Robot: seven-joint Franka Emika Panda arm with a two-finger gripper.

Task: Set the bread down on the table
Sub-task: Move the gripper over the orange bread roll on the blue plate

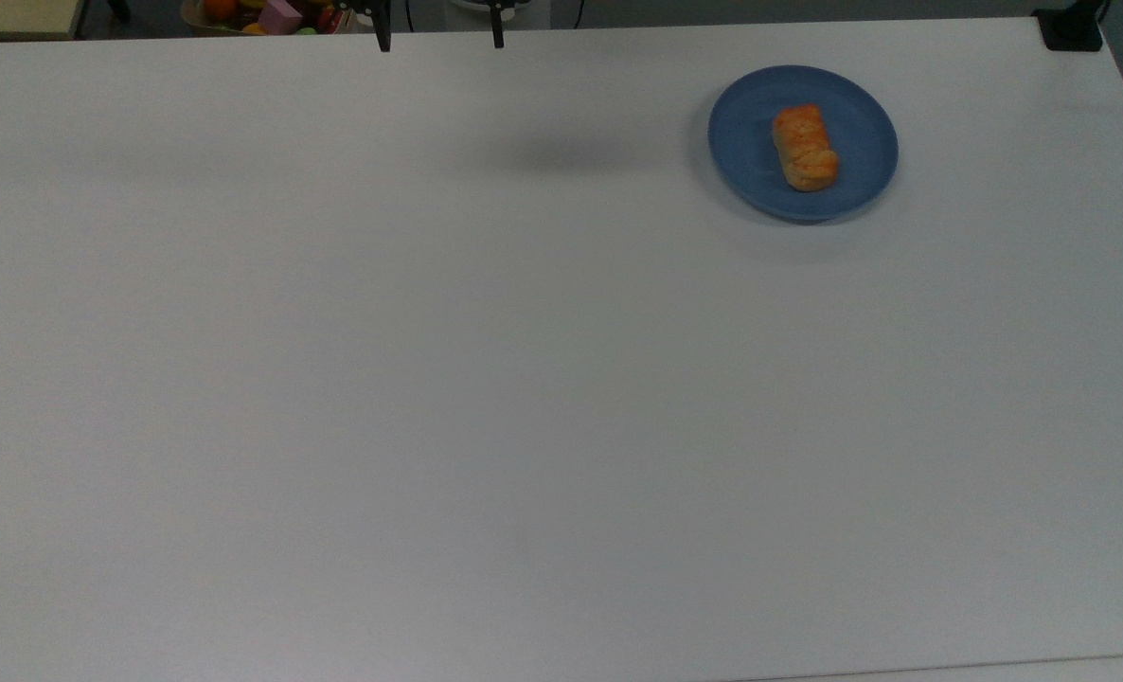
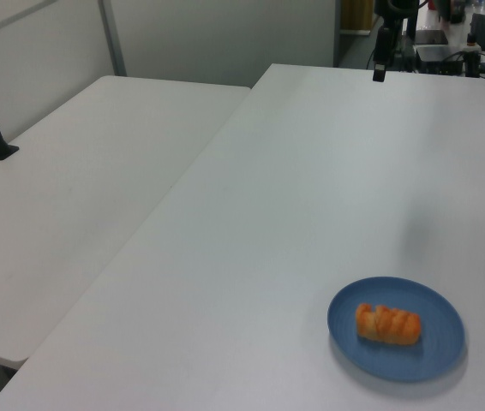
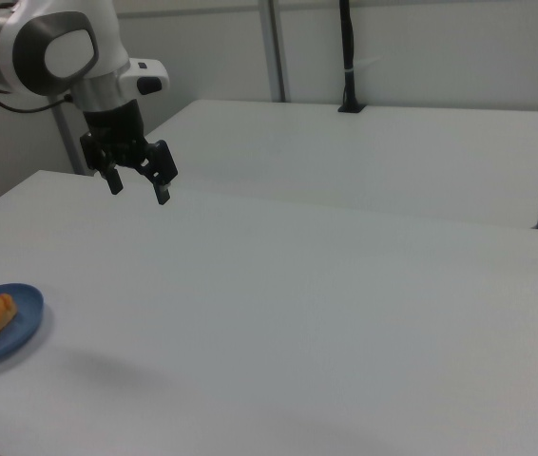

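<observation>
We see the bread (image 1: pixel 805 147) lying on its side on a round blue plate (image 1: pixel 850 109), near the plate's middle. The plate rests on the white table (image 1: pixel 524 398), toward the far right corner in the top view and at the near left edge in the right view. The claw (image 3: pixel 139 182) hangs in the air above the table, well apart from the plate, its 2 black fingers (image 3: pixel 163 193) spread wide with nothing between them. In the top view the fingertips poke in at the upper edge. A 2nd white table (image 2: pixel 71 197) stands beside the first, carrying a black post (image 3: pixel 348 57).
</observation>
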